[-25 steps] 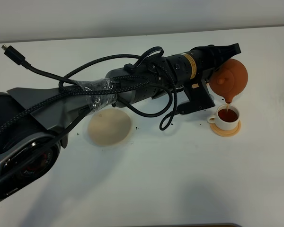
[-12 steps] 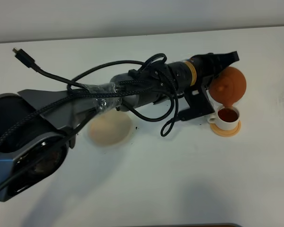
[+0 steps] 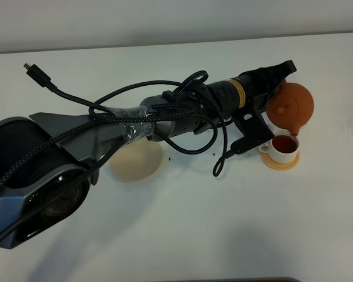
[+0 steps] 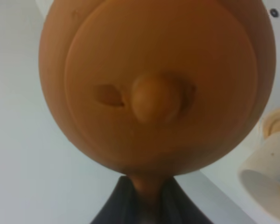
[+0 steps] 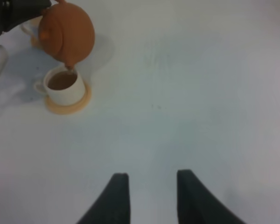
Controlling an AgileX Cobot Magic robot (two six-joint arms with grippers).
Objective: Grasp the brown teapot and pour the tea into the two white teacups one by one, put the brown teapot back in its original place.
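Tea [image 3: 284, 143], dark reddish-brown, stands in the small white handled teacup [image 3: 276, 154], which sits on its round orange-tan saucer [image 3: 280, 164] at the right side of the white table [image 3: 223, 223]. Over it hangs the squat reddish-brown clay teapot [image 3: 292, 104], tipped so that its short spout points down, just above the cup's rim; I cannot tell whether anything is running out. The left gripper [image 4: 147, 191] has reached across the middle and is clamped tight on the pot's handle, its dark fingers pinched together under the knobbed lid. A second white teacup [image 4: 266, 163] shows partly, just beside the pot on the handle side. The flat round pale beige coaster [image 3: 135, 164] lies bare, well apart from the pot and only its far edge hidden under the arm. The right gripper [image 5: 151, 186] hangs over bare table away from the cups, jaws parted and holding nothing.
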